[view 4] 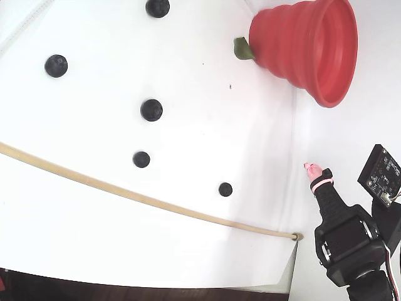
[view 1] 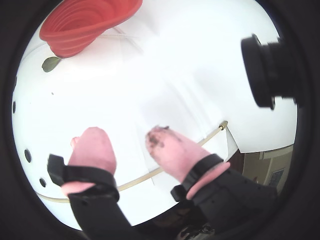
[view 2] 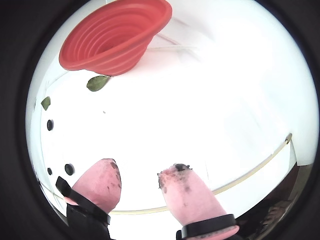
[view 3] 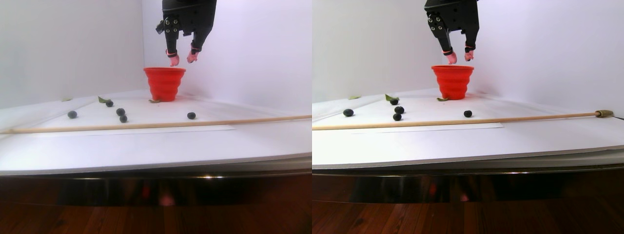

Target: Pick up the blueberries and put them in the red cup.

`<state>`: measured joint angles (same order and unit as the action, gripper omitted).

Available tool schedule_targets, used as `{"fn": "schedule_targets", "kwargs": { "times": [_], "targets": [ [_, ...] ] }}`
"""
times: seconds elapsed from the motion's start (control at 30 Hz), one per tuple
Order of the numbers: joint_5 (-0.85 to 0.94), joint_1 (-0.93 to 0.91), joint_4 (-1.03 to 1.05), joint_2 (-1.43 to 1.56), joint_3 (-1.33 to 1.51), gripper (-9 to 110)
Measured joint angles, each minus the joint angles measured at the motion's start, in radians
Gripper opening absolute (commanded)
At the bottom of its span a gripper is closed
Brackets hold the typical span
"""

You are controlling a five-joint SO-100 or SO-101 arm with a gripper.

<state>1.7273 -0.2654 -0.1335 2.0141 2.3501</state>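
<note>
Going left to right in the fixed view: five blueberries scattered loose on the white table, well apart from each other, all left of the cup. Thin wooden stick lying across the near side of the table, nearest berry just beyond it. Small green leaf touching the base of the red cup, sitting upright at the far right. Inside of the cup only partly visible in both wrist views, ribbed wall showing; can't tell if anything's in the bottom.

Further right, fingers up in the air, clear of the table. In the stereo pair view, hanging just above the cup rim. Spread to a moderate gap in both wrist views, pink pads apart with only bare table between them, holding nothing. Dark smudges on the pad tips. Black camera module poking in at the right edge of a wrist view.
</note>
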Motion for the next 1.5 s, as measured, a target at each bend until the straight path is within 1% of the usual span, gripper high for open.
{"fn": "schedule_targets", "kwargs": {
  "times": [1.07, 1.5],
  "targets": [
    [-0.017, -0.048, 0.012, 0.0, 0.043, 18],
    [-0.014, -0.064, -0.014, -0.106, 0.043, 18]
  ]
}}
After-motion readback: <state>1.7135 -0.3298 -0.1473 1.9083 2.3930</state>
